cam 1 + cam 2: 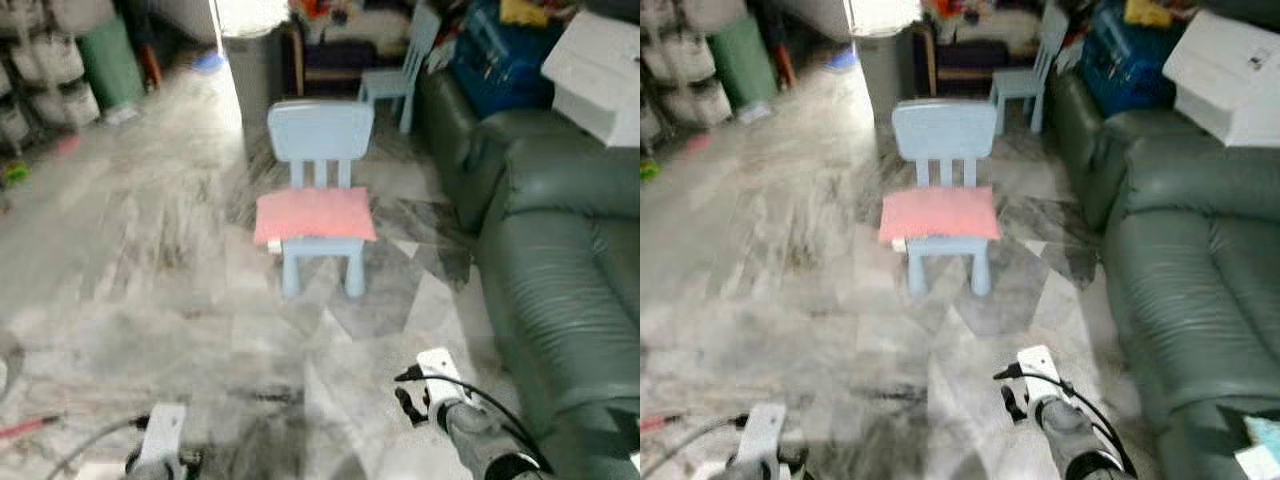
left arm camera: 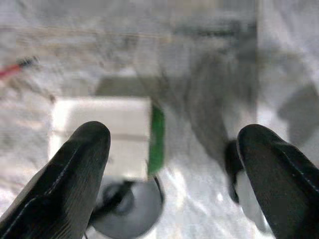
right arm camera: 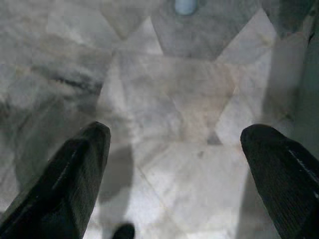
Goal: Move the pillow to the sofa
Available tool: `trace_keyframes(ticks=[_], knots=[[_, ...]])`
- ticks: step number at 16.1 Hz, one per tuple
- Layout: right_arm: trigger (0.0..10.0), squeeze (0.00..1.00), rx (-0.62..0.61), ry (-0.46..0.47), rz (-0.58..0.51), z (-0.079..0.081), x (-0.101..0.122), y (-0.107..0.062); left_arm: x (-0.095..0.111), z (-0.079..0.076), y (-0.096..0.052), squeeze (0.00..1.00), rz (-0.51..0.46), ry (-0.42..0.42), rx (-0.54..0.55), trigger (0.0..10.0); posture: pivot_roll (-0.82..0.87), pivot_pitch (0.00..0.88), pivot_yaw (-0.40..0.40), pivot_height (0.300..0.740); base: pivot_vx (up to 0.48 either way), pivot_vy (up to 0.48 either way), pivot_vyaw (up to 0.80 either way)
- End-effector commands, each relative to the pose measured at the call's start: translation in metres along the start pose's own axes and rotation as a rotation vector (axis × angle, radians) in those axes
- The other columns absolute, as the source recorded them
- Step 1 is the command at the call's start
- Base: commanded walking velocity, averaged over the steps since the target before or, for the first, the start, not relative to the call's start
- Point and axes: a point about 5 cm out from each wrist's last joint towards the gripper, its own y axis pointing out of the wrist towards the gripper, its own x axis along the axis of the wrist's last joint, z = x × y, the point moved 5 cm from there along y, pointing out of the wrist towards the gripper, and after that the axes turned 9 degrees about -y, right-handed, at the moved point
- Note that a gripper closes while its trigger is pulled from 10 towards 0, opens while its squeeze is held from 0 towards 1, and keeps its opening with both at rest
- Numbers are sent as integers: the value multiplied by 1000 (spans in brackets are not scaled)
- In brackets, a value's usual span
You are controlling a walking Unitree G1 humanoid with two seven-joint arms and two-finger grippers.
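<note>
A pink pillow point(image 1: 314, 215) lies flat on the seat of a small light-blue child's chair point(image 1: 320, 130) standing on the marble floor ahead of me. The dark green sofa point(image 1: 570, 270) runs along the right side. Both arms hang low at the bottom edge of the eye views, the left arm point(image 1: 160, 445) and the right arm point(image 1: 465, 425), well short of the chair. In the left wrist view my left gripper point(image 2: 174, 149) is open over the floor. My right gripper point(image 3: 174, 144) is open too, with bare floor tiles between its fingers.
A second blue chair point(image 1: 400, 70) and a grey bin point(image 1: 255, 60) stand behind the first chair. A white box point(image 1: 600, 70) rests on the sofa's far end. A red cable point(image 1: 25, 428) lies on the floor at the left. Open floor separates me from the chair.
</note>
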Motion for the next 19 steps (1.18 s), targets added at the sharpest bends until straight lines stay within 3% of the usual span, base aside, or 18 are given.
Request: trace_keyframes(ticks=[1, 9, 19], knots=[[10000, 0, -14, -3, 26, -6, -10, -2, -1, -7, 0, 0, 2, 5, -22, 10000, -45, 0, 31, 740, 356, 322, 0], [10000, 0, -6, -11, 22, -4, -9, -2, -1, -5, 0, 0, 1, 40, -14, 10000, -44, 0, 34, 740, 357, 320, 0], [10000, 0, -4, -28, 18, -4, -9, -2, 1, -5, 0, 0, -13, 44, -7, 10000, -48, 0, 33, 740, 466, 0, 0]])
